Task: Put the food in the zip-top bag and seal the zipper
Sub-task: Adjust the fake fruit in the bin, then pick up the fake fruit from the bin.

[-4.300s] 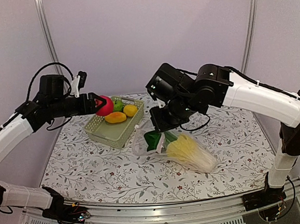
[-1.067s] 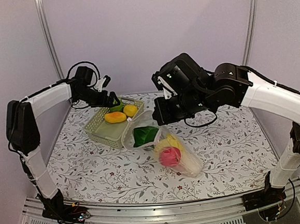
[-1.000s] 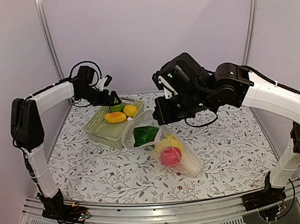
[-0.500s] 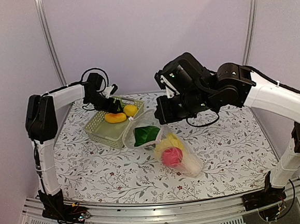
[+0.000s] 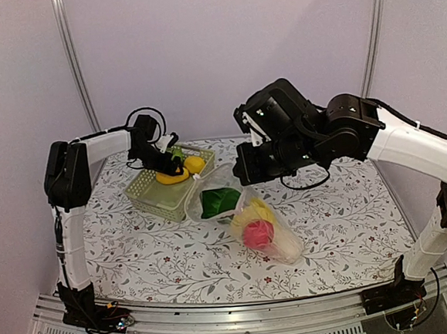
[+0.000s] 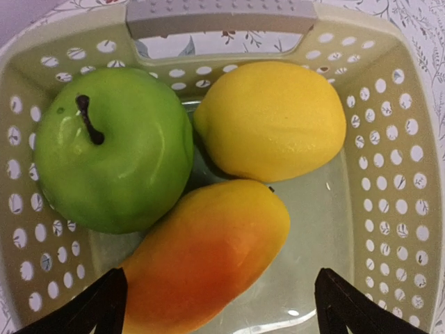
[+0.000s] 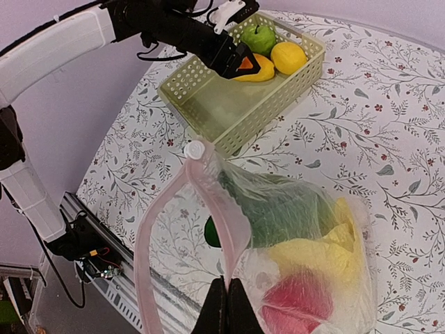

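While the left tool [image 6: 222,305] hangs spread wide over the pale green lattice plastic basket [image 5: 153,200] near the tabletop's far left corner, the orange-yellow mango-shaped toy fruit [image 6: 208,254] lies directly beneath, its long axis slanting across the finger gap. The green toy apple [image 6: 111,146] and yellow lemon-like fruit [image 6: 271,118] crowd its far side. Rightward, mid-tabletop, the clear crinkly zip-top bag [image 7: 292,223] holds three foods. The right tool [image 7: 226,306], pinched on the bag's zip strip [image 7: 149,229], props the mouth toward the basket, which looks a short, unobstructed carry.
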You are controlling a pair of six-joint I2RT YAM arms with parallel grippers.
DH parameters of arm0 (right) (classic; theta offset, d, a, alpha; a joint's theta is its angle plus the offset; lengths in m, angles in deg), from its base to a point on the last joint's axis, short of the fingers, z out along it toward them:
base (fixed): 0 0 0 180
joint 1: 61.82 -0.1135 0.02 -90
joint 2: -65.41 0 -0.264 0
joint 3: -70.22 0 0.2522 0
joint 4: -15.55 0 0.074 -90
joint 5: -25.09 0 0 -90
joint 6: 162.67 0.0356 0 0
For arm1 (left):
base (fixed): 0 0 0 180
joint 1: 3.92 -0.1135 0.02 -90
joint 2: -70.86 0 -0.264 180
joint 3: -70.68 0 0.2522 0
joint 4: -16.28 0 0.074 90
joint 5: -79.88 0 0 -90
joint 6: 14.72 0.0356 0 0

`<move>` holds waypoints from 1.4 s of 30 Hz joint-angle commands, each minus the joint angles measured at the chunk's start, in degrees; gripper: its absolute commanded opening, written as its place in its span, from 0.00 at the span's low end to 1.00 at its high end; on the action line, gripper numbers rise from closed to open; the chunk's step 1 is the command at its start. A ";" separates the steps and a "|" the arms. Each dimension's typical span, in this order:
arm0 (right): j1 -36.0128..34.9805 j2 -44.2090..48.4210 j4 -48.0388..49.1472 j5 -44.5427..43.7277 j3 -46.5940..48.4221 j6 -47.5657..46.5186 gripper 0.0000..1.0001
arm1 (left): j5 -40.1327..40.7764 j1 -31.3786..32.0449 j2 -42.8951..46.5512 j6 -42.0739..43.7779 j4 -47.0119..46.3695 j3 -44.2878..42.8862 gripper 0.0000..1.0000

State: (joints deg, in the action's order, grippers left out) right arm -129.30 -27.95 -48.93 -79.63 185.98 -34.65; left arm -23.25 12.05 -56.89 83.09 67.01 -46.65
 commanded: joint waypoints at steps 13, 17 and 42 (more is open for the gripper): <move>-0.10 5.00 2.94 -0.13 -4.94 1.53 0.00 | 7.88 5.60 10.12 -3.10 1.32 10.81 0.94; -0.09 5.46 3.05 -0.22 -5.14 1.38 0.00 | 12.90 5.61 10.03 -10.10 2.80 8.43 0.96; -0.08 5.40 5.07 1.19 -4.80 1.38 0.00 | 10.74 4.96 0.14 -27.04 -0.35 5.03 0.83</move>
State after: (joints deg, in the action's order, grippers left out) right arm -129.30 -24.28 -46.06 -79.32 181.26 -33.62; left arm -12.56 17.58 -55.68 56.52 68.17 -40.36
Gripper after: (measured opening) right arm 0.006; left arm 0.888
